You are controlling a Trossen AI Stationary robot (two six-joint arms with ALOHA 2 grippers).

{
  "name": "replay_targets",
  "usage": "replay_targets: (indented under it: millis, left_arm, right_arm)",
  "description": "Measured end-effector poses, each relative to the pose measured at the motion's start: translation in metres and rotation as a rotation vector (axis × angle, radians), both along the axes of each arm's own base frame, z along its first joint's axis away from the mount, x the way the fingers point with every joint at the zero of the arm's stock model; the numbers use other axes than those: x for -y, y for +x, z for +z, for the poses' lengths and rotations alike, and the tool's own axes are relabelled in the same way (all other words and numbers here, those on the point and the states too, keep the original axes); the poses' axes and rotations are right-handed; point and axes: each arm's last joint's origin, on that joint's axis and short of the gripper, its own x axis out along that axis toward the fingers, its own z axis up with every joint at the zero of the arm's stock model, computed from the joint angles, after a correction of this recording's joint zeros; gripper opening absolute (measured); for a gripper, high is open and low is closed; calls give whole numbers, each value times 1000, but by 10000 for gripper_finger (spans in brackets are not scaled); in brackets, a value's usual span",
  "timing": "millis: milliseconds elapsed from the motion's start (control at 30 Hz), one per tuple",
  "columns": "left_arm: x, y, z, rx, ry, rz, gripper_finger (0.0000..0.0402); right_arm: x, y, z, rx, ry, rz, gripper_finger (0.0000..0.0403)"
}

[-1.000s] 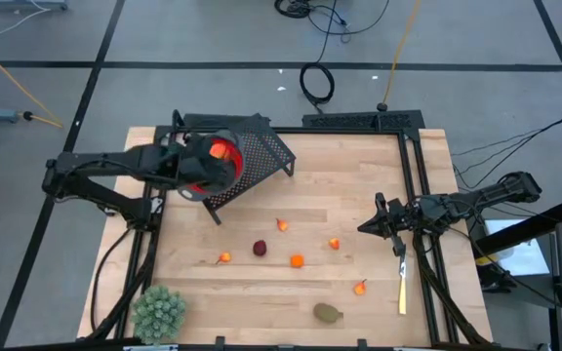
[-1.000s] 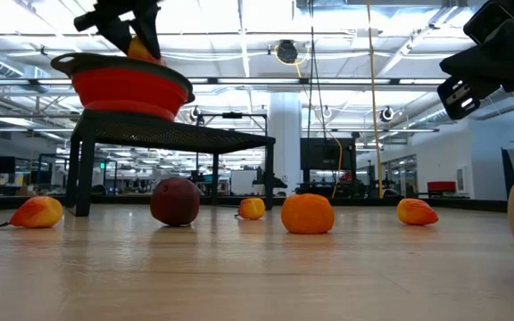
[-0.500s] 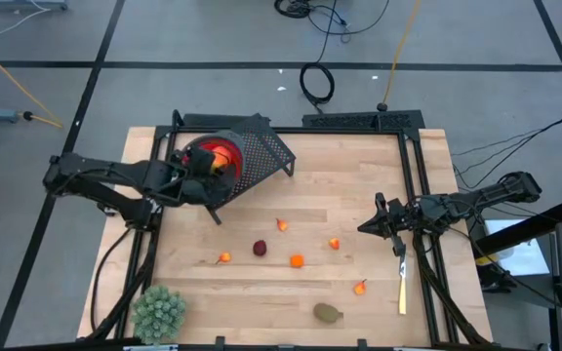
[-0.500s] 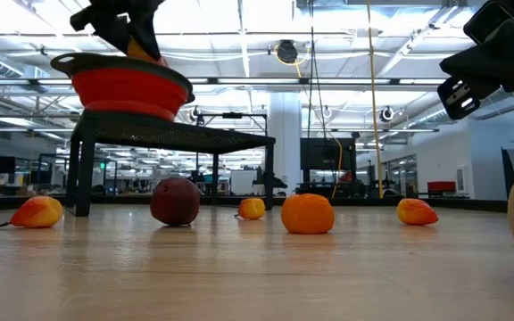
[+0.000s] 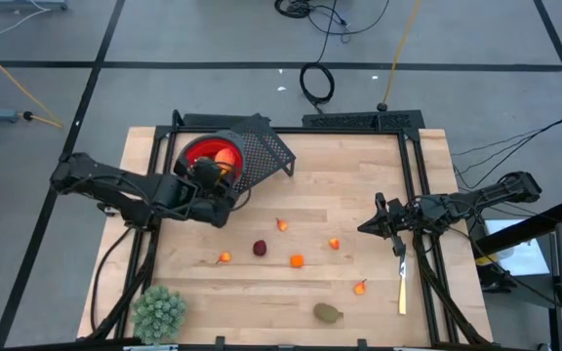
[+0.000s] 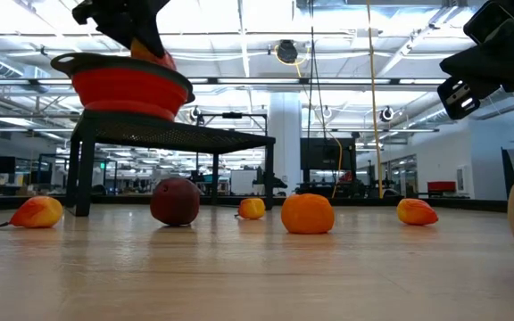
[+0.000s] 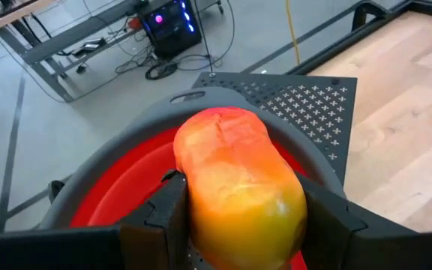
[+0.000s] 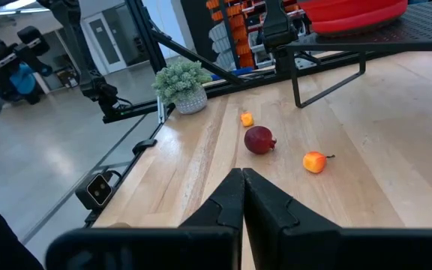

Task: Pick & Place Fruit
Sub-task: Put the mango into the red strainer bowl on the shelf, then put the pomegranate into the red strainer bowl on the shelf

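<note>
Fruit (image 7: 238, 191) clamped in left fingers (image 7: 167, 206) — above bowl (image 7: 126, 187).

We counted: small orange-red fruits (image 5: 297, 260) 5 | dark red ball (image 5: 260, 249) 1 | brownish-green oval (image 5: 328, 312) 1 | red bowl (image 5: 199, 150) 1 | spiky plant (image 5: 158, 312) 1
</note>
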Motion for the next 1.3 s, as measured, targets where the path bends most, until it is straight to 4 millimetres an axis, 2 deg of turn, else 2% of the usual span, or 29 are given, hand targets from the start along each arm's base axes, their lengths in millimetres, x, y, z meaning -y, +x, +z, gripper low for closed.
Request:
replay_targets:
  millis: [733, 1300]
  left_arm:
    - [4, 3, -12, -72, -89, -4, 182]
    - [4, 0, -11, -100, -76, -11, 303]
  right_arm:
    - [0, 0, 0, -4, 18, -2, 0]
    - [0, 0, 0, -5, 25, -2, 0]
